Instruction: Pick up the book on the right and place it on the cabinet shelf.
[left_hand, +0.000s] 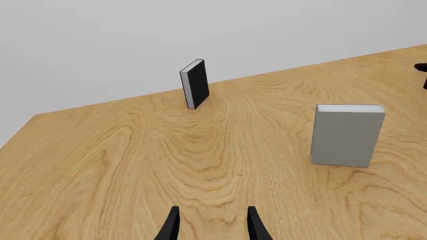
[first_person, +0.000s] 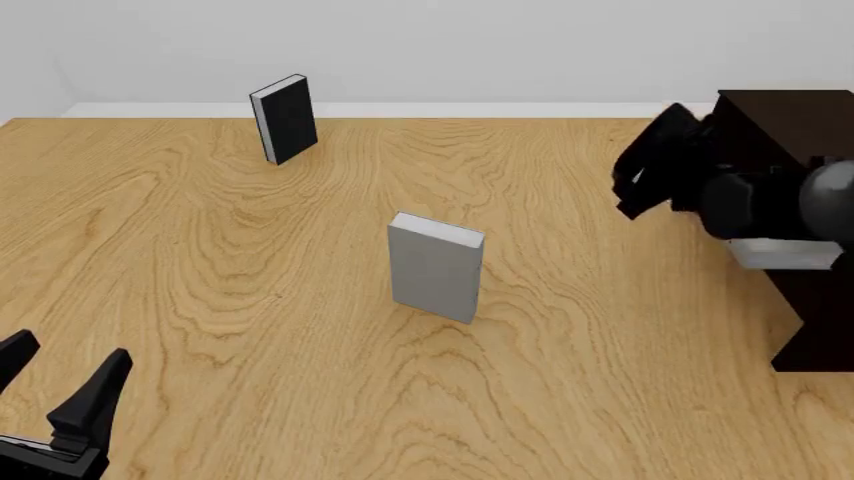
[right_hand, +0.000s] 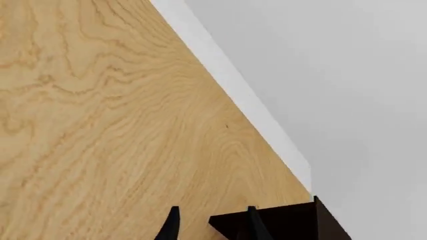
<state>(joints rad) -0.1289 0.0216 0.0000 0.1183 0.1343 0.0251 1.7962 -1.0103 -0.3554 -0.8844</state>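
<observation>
The book (first_person: 785, 253) shows as a thin light-grey slab lying flat in the cabinet shelf (first_person: 817, 300), partly hidden by the right arm. The cabinet (first_person: 798, 125) is very dark brown and stands at the table's right edge; its corner (right_hand: 280, 222) appears in the right wrist view. My right gripper (first_person: 635, 182) hangs left of the cabinet, above the table, apart from the book. Its fingers (right_hand: 172, 226) stand open with nothing between them. My left gripper (first_person: 60, 380) is open and empty at the near left, its fingertips (left_hand: 253, 225) over bare wood.
A thick plain grey book (first_person: 435, 266) (left_hand: 345, 134) stands upright mid-table. A black book (first_person: 283, 118) (left_hand: 194, 83) stands upright at the far left. The wooden table (first_person: 267, 250) ends at a white wall behind.
</observation>
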